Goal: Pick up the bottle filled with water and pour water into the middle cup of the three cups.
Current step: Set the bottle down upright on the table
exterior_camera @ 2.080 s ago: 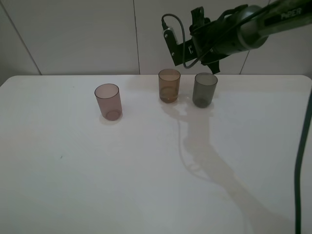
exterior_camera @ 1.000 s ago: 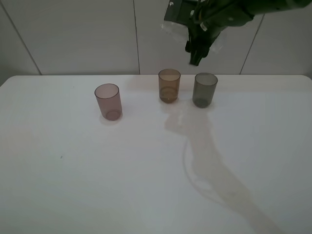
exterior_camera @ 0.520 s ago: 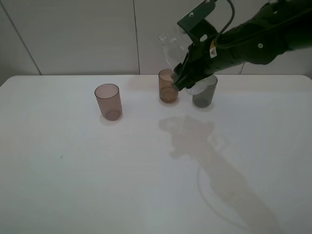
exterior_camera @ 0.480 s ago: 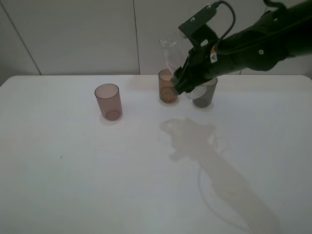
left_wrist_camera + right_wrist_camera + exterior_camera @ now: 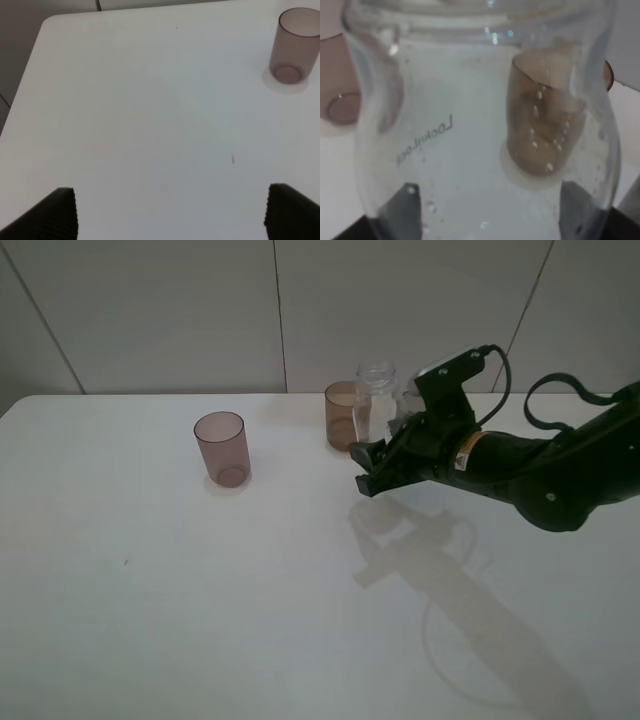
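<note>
The clear bottle stands upright just right of the amber-brown middle cup, its base hidden by my right gripper, which is shut on its lower part. In the right wrist view the bottle fills the frame between the fingers, with droplets on its wall. The amber cup and the mauve-pink cup show through it. The mauve-pink cup stands apart at the left. The dark-grey cup is almost hidden behind my right arm. My left gripper is open and empty over bare table.
The white table reaches a grey tiled wall at the back. The left wrist view shows the pink cup at the upper right. A black cable loops over my right arm.
My right arm has come down from above the amber cup. The bottle, tilted over that cup before, is now upright and low by the table, just right of the cup.
</note>
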Controlling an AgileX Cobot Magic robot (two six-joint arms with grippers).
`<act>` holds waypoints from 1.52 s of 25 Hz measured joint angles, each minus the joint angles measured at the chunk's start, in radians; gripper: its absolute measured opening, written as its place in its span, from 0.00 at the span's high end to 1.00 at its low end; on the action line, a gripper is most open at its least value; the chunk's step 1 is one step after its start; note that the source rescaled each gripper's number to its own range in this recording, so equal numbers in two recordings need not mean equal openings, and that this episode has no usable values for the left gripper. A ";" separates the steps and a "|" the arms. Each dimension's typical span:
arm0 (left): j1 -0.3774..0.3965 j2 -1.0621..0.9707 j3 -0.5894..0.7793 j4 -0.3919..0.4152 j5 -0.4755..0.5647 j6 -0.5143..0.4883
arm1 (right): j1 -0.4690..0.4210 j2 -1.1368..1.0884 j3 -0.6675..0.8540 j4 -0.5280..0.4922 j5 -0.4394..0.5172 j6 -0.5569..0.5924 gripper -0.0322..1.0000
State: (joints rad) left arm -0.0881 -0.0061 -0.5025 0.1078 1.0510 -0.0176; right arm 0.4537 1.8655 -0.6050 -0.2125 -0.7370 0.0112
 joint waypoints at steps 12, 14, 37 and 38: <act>0.000 0.000 0.000 0.000 0.000 0.000 | 0.000 0.234 0.043 0.058 -0.406 0.000 0.95; 0.000 0.000 0.000 0.000 0.000 0.000 | 0.000 0.254 0.043 0.059 -0.420 0.000 0.95; 0.000 0.000 0.000 0.000 0.000 0.000 | 0.000 0.272 0.047 0.055 -0.463 0.000 0.01; 0.000 0.000 0.000 0.000 0.000 0.000 | 0.000 0.250 0.051 0.055 -0.463 -0.002 0.01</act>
State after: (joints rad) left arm -0.0881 -0.0061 -0.5025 0.1078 1.0510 -0.0176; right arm 0.4537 2.1156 -0.5536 -0.1579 -1.1999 0.0093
